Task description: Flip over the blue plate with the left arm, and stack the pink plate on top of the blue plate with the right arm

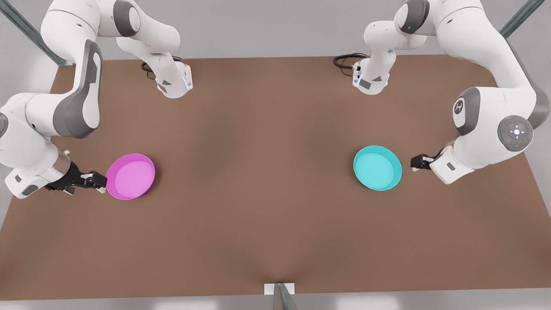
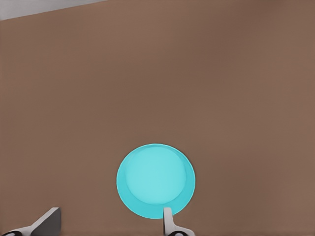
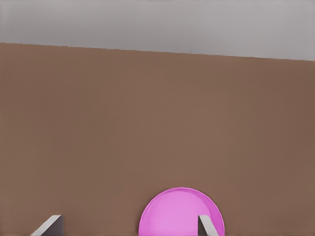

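Your left gripper (image 1: 414, 163) sits at the front view's right, low by the table, with its fingers spread wide and holding nothing. In the left wrist view one finger (image 2: 168, 220) sits just over the near rim of the blue plate (image 2: 155, 180); you cannot quite tell if it touches. In the front view there is a small gap between that gripper and the blue plate (image 1: 377, 168), which lies flat, hollow side up.

Your right gripper (image 1: 98, 181) is at the front view's left, also open and empty. Its tips sit right at the rim of the pink plate (image 1: 130, 176), which lies flat, hollow side up.

Both plates are round, so neither has a long side. They lie well apart, with a lot of bare brown table (image 1: 267, 181) between them and toward every edge.
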Robot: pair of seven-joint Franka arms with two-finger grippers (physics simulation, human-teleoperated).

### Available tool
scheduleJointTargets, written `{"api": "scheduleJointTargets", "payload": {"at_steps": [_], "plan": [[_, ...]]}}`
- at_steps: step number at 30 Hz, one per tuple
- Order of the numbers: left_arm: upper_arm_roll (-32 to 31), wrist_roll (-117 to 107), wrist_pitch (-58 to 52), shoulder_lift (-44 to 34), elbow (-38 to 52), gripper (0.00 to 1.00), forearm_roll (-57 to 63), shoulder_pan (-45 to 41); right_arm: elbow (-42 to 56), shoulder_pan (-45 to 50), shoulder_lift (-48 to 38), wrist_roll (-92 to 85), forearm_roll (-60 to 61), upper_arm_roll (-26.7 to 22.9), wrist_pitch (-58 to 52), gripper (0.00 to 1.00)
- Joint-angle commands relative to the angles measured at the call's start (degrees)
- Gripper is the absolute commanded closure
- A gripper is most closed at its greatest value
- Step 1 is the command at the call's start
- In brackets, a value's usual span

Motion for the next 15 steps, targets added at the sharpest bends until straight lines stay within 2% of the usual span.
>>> {"api": "scheduleJointTargets", "payload": {"at_steps": [1, 4, 6, 9, 11, 13, 15], "plan": [[0.07, 0.04, -0.06, 0.08, 0.0, 0.0, 0.11, 0.01, 0.0, -0.01, 0.08, 0.0, 0.0, 0.07, 0.01, 0.0], [0.07, 0.21, 0.21, 0.61, -2.72, 0.0, -3.04, -0.07, 0.0, -0.09, 0.08, -0.09, -0.09, -0.01, 0.09, 0.0], [2.88, 2.84, 10.66, -3.96, -18.09, 0.0, -10.16, 0.19, 0.0, -0.09, 0.08, 0.0, -0.09, -0.01, 0.09, 0.0], [10.17, 17.7, 20.51, -5.19, -34.01, 0.0, -23.96, 0.1, 0.0, -0.09, 0.08, -0.09, -0.09, -0.01, 0.18, 0.0], [12.81, 23.94, 21.12, -1.68, -34.63, 0.0, -27.4, 0.1, 0.0, -0.09, 0.08, 0.0, -0.09, 0.07, 0.18, 0.0], [13.08, 30.44, 31.14, -1.59, -41.57, 0.0, -28.45, 0.19, 0.0, -0.09, 0.08, 0.0, -0.09, 0.07, 0.09, 0.0], [13.52, 33.0, 35.44, -0.44, -44.12, 0.0, -28.45, 0.1, 0.0, -0.01, 0.08, 0.0, -0.09, 0.08, 0.01, 0.0]]}}
